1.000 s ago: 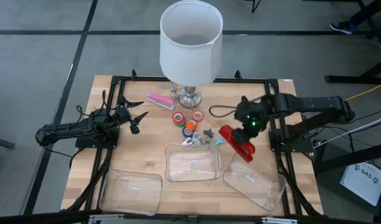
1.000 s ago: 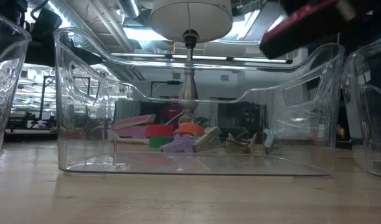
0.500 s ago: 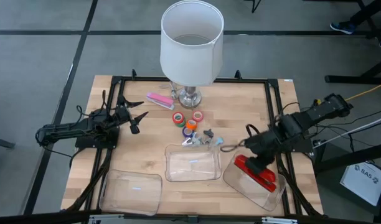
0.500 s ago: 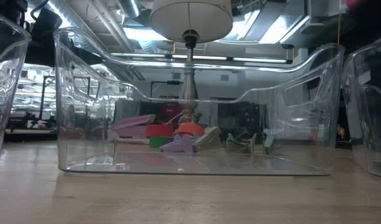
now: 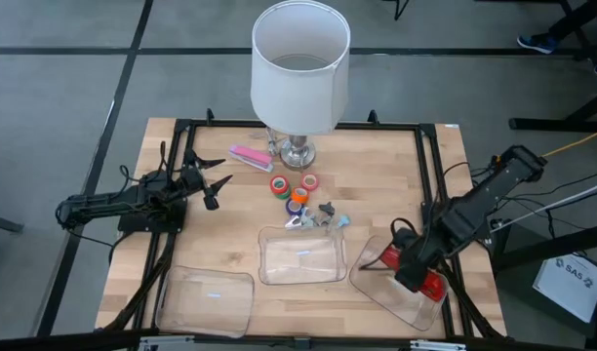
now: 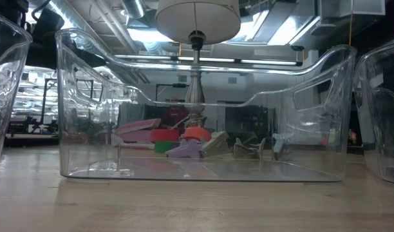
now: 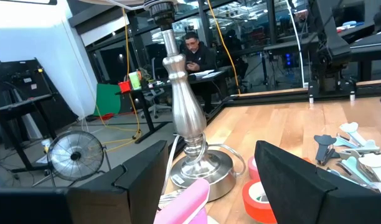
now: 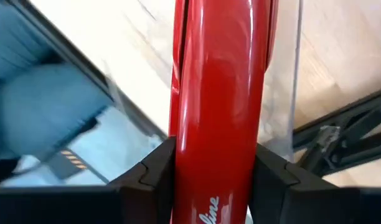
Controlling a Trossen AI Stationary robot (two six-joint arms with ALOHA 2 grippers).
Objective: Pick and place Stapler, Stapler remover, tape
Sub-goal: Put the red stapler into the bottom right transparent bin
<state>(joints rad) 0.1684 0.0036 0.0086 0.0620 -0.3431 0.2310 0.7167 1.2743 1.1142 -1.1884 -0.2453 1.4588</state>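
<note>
Lab/workshop: person (image 7: 197,53) at desks, fan (image 7: 74,160), ceiling ducts (image 6: 129,22).

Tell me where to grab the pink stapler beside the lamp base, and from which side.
Grip the pink stapler across its narrow width near mid-length, coming straight down from above. It lies flat on the table, long and slim, with bare wood along both long sides; the lamp base crowds only one end. The open left gripper sits closest.

lamp: (image 5: 298,78) stands at the desk's (image 5: 220,244) back middle
second stapler: (image 5: 250,156) lies just left of the lamp's base
tape rolls: (image 5: 293,189) cluster before the lamp
staple removers: (image 5: 318,216) lie between the tape rolls and the middle bin (image 5: 300,278)
left bin: (image 5: 206,310) front left
right bin: (image 5: 401,302) front right; the stapler (image 5: 425,285) is held over it in the right pincer (image 5: 408,273)
left pincer: (image 5: 213,187) at the desk's left side
</note>
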